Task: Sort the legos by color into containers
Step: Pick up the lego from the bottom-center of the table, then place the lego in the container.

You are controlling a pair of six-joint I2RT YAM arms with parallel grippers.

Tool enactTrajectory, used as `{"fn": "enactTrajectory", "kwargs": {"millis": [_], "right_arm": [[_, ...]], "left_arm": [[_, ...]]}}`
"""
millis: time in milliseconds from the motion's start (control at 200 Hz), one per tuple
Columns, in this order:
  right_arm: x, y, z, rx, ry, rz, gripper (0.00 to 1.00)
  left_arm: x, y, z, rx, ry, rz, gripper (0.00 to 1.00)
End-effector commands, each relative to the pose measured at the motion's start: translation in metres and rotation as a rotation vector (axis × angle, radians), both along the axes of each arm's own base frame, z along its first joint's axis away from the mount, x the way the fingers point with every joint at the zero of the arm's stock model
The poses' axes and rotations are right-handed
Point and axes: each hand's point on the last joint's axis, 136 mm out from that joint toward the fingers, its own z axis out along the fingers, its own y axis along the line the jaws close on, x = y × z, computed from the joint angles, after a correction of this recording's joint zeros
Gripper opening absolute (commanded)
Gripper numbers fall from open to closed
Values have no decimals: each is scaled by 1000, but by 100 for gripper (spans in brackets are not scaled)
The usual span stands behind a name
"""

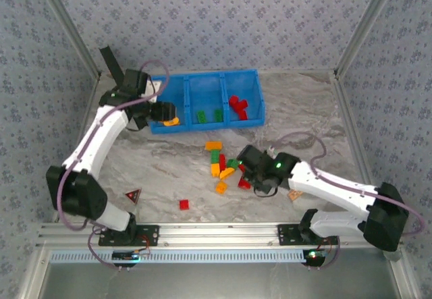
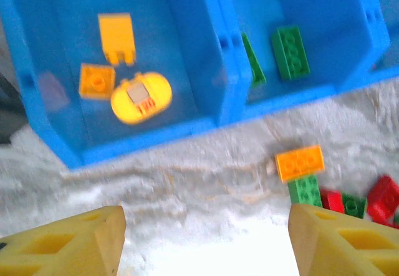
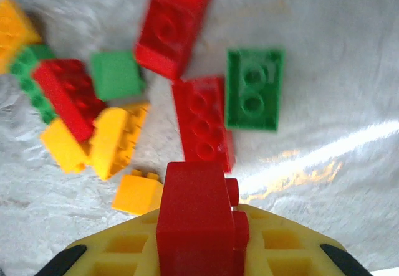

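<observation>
The blue three-compartment bin (image 1: 206, 83) stands at the back of the table. Its left compartment (image 2: 75, 133) holds orange-yellow bricks (image 2: 141, 98), the middle one green bricks (image 2: 290, 52), the right one red bricks (image 1: 237, 106). My left gripper (image 2: 206, 242) is open just in front of the left compartment, nothing between its yellow fingers (image 2: 68, 238). My right gripper (image 3: 199, 251) is shut on a red brick (image 3: 194, 220), hovering over the loose pile (image 1: 225, 162) of red, green and orange bricks at mid table. A lone red brick (image 1: 183, 204) lies nearer the front.
A dark triangular piece (image 1: 133, 195) lies by the left arm's base. A pale tan tile (image 1: 294, 195) sits under the right arm. Patterned walls and metal posts close in the table on three sides.
</observation>
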Motion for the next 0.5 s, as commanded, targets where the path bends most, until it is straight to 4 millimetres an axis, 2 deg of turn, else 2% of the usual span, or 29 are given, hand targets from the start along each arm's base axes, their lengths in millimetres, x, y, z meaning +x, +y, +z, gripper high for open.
{"fn": "enactTrajectory", "kwargs": {"millis": [0, 120, 170, 180, 220, 365, 495], "right_arm": [[24, -25, 28, -162, -93, 256, 26], [70, -35, 60, -265, -193, 394, 27], [90, -36, 66, -323, -228, 451, 28], [97, -33, 74, -327, -252, 463, 28], [114, -31, 82, -362, -291, 492, 28], [174, -19, 84, -409, -376, 536, 28], [222, -6, 75, -434, -417, 563, 28]], "left_arm": [[-40, -14, -8, -11, 3, -67, 70], [-79, -30, -28, 8, 13, -117, 72], [-95, -37, -37, 5, 24, -132, 73], [-97, -39, -39, 3, 25, -134, 73], [-108, -46, -46, -5, 37, -145, 74], [-146, -74, -68, -26, 64, -198, 76], [-163, -99, -78, -35, 64, -220, 76]]}}
